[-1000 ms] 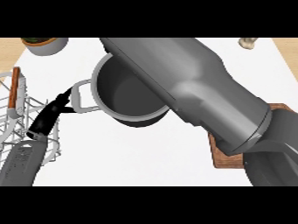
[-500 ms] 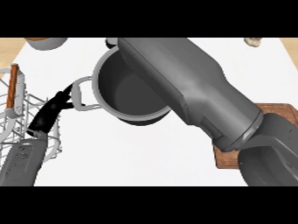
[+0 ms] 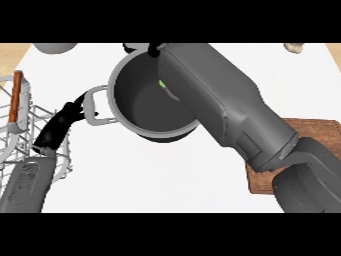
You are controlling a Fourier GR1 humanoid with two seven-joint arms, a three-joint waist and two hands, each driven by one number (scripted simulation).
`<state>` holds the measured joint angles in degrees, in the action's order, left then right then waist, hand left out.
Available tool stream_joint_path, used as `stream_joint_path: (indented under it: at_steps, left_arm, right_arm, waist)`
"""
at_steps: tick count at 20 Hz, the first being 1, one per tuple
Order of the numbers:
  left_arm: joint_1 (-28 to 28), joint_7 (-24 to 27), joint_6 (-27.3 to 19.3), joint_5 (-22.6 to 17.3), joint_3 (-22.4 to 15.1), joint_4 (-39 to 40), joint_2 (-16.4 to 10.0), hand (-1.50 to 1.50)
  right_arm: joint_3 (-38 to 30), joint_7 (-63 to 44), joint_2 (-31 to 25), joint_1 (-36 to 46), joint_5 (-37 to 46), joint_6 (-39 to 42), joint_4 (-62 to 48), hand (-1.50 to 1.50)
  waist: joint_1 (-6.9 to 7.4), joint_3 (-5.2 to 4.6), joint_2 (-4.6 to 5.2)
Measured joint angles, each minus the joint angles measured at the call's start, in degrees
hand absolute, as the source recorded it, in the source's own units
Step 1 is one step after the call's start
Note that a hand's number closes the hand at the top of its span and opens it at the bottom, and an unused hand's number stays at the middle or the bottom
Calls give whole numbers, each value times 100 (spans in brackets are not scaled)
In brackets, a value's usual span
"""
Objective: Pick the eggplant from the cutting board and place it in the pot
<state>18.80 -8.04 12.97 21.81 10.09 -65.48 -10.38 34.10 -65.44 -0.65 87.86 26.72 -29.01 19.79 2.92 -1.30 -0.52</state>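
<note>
Pot [image 3: 137, 102]: grey, set on the white surface [image 3: 165, 175] toward its far edge, about midway along; a pale side handle [image 3: 95, 104] is turned to the left edge.

Eggplant [image 3: 162, 85]: seen inside the pot, against its right wall. Only a green stem tip and a sliver of purple are shown; the rest is covered by the right forearm.

Right hand [image 3: 155, 50]: found over the pot's far rim, with the grey forearm laid across the pot from the near right corner. Only black fragments are visible, so whether it is open or closed cannot be told.

Left hand [image 3: 58, 126]: open, its fingers relaxed and pointed at the pot's side handle, just beside it; contact cannot be confirmed.

Cutting board [image 3: 317, 135]: wooden, placed by the right edge, partly covered by the right arm.

Wire basket [image 3: 3, 145]: noted at the left edge, with a wooden grip.

Bowl [image 3: 55, 48]: noted at the far left corner.
</note>
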Motion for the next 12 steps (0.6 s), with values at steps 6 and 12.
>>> stream_joint_path:
  at_steps: [6, 12]
  left_arm:
    - [-49, -43, 81, 17, 174, -11, 56, 0]
    - [-213, -112, 148, 3, 411, -80, 78, 0]
  right_arm:
    - [-277, 391, -49, -143, 203, -1480, -49, -150]
    - [-442, 386, -124, -226, 509, -2797, -241, -150]
  waist:
    - [-82, -3, -60]
    - [-288, 0, -165]
